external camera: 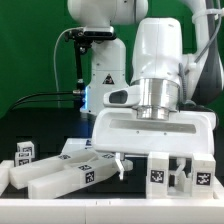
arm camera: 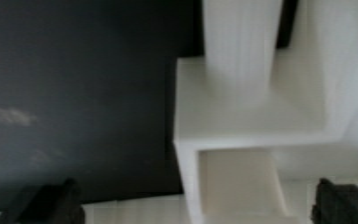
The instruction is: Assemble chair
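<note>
Roughly between the fingers (arm camera: 48, 200) of the wide-spread tool (arm camera: 194, 205), a white chair part (arm camera: 247, 120).

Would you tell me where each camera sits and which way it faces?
Exterior view: off the arm, low across the black table, facing the gripper and tagged white chair parts.
Wrist view: on the wrist, looking down between dark fingertips at a white part.
Shared: the gripper, the table, likely that white part.
</note>
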You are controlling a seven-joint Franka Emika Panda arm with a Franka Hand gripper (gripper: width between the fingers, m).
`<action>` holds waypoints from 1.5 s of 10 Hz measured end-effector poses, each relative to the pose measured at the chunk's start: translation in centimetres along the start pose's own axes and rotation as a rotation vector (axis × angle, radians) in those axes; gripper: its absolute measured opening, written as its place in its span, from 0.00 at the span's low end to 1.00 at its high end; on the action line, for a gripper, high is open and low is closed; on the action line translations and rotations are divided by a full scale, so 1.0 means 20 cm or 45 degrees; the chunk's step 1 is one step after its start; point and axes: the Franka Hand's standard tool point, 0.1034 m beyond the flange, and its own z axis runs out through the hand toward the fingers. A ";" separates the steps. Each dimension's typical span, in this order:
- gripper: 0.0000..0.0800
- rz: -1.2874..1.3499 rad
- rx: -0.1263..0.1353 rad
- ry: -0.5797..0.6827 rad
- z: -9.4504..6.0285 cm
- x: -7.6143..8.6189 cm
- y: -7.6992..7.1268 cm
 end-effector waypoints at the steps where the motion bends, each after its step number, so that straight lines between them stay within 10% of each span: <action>1: 0.81 -0.007 0.005 -0.016 0.02 -0.03 -0.02; 3: 0.81 -0.011 0.008 -0.016 0.03 -0.03 -0.03; 6: 0.52 -0.011 0.008 -0.018 0.03 -0.03 -0.03; 8: 0.11 -0.001 -0.010 -0.016 0.03 -0.02 0.01; 13: 0.05 -0.050 -0.013 -0.025 0.02 -0.04 0.04; 15: 0.04 -0.082 0.001 -0.105 -0.09 -0.02 0.16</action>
